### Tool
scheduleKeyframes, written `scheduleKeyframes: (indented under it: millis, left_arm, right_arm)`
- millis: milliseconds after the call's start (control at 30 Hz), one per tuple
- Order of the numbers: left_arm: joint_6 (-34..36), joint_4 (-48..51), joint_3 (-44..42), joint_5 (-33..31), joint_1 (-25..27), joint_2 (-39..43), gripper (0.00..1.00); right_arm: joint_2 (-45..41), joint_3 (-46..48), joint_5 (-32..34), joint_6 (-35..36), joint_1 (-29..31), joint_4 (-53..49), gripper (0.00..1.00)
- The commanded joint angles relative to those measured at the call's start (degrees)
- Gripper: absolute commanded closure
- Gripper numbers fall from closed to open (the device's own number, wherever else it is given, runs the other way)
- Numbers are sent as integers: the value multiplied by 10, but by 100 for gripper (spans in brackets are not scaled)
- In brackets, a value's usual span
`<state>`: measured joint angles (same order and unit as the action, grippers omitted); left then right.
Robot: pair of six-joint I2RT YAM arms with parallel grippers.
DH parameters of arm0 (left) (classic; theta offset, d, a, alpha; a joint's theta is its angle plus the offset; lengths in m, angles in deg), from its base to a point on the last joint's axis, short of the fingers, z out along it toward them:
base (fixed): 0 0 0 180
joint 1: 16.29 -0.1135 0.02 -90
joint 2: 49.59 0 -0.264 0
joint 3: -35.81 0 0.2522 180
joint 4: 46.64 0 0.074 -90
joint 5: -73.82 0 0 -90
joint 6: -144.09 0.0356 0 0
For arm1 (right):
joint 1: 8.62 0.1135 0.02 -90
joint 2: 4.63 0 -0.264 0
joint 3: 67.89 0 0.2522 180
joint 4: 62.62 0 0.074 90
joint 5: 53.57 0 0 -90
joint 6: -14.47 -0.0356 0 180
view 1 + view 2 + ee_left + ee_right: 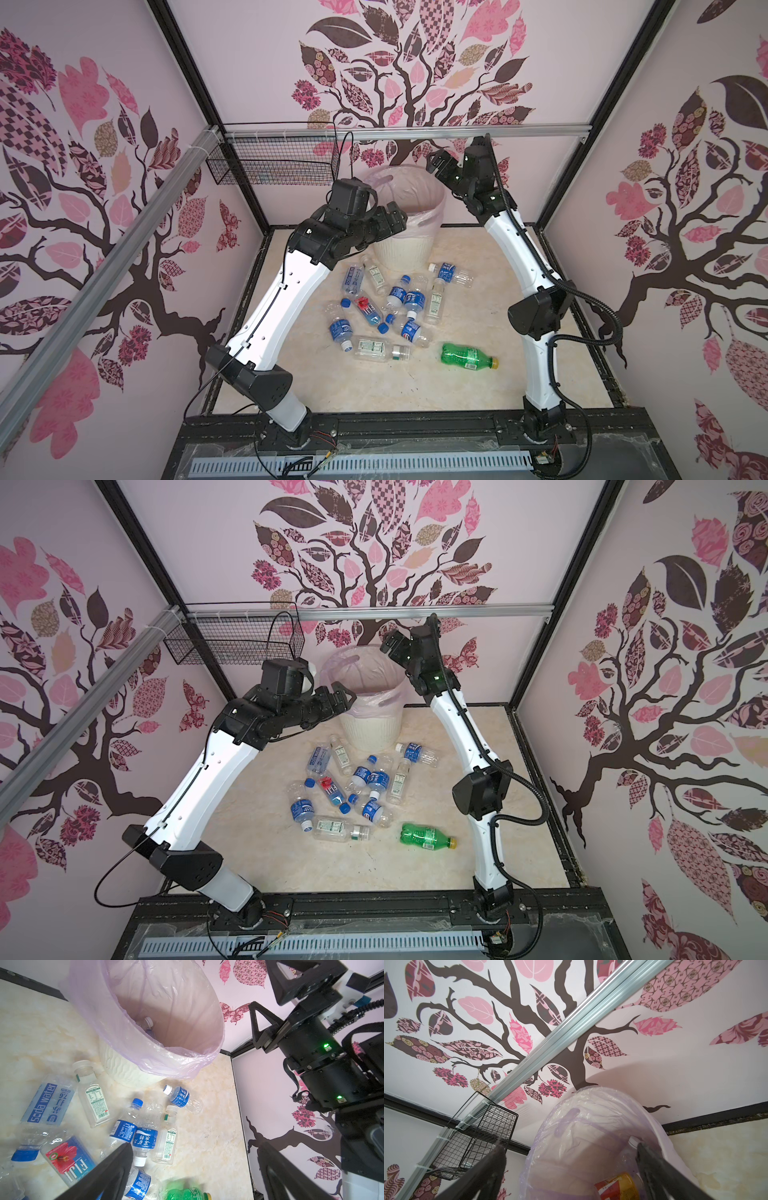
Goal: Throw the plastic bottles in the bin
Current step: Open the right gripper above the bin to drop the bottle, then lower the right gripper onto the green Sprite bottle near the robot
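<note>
1. Right pincer (571, 1149) stands wide and empty, its two fingers spread above the mouth of the bin (591, 1097).
2. Left pincer (395, 216) is also wide and holds nothing. It hangs just beside the bin's left rim, above the desk (332, 382).
3. The bin stands upright at the back of the desk, lined with a pale pink bag (182, 1059). Inside it the wrist views show a white-capped bottle (148, 1022) and a bottle with a red and yellow label (616, 1186).
4. The plastic bottles (386, 307) lie on their sides in a loose cluster on the desk, in front of the bin and between the two arms. Most are clear with blue labels, and several touch one another.
5. A green bottle (465, 355) with a yellow cap lies apart, at the cluster's near right.
6. A black wire basket (274, 164) hangs on the rail at the back left.
</note>
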<state>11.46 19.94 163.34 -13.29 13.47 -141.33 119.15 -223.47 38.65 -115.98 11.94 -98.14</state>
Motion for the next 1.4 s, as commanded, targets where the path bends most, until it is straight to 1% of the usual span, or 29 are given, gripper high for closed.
scheduleKeyframes:
  millis: [0, 33, 133, 267, 433, 533, 600, 700, 800, 900, 1100, 1200, 1367]
  left_arm:
    - [-7, -8, -22, -8, -10, 24, 3]
    - [-9, -11, -44, -5, -11, 30, 3]
    - [-14, -20, -73, 4, -14, 45, 3]
    - [-31, -36, -117, 15, -14, 63, 3]
    - [-40, -52, -163, 26, -14, 67, 3]
    - [-53, -53, -187, 26, -8, 63, 3]
    - [-56, -61, -201, 34, 3, 58, 3]
    - [-49, -53, -206, 21, 29, 46, 3]
    - [-65, -59, -219, 24, 51, 37, 3]
    - [-80, -75, -234, 26, 77, 31, 3]
    - [-92, -76, -238, 26, 115, 19, 3]
    - [-101, -79, -251, 36, 124, 20, 3]
    - [-115, -98, -284, 59, 126, 33, 3]
  right_arm:
    - [-67, 3, -6, 15, 4, -34, 0]
    - [-73, 6, -7, 16, 3, -43, 0]
    - [-94, 19, -9, 24, 4, -79, 0]
    - [-136, 72, 2, 43, 4, -115, 0]
    - [-201, 187, 2, 55, -1, -127, 0]
    - [-248, 288, -13, 43, -6, -125, 0]
    - [-284, 363, -22, 40, -10, -115, 0]
    - [-337, 466, -24, 40, -14, -95, 0]
    - [-371, 531, -24, 46, -22, -114, 0]
    - [-400, 600, -7, 47, -27, -129, 0]
    - [-442, 720, -15, 12, -26, -130, 1]
    - [-461, 772, -9, 13, -26, -130, 0]
    - [-476, 811, 26, 11, -25, -165, 0]
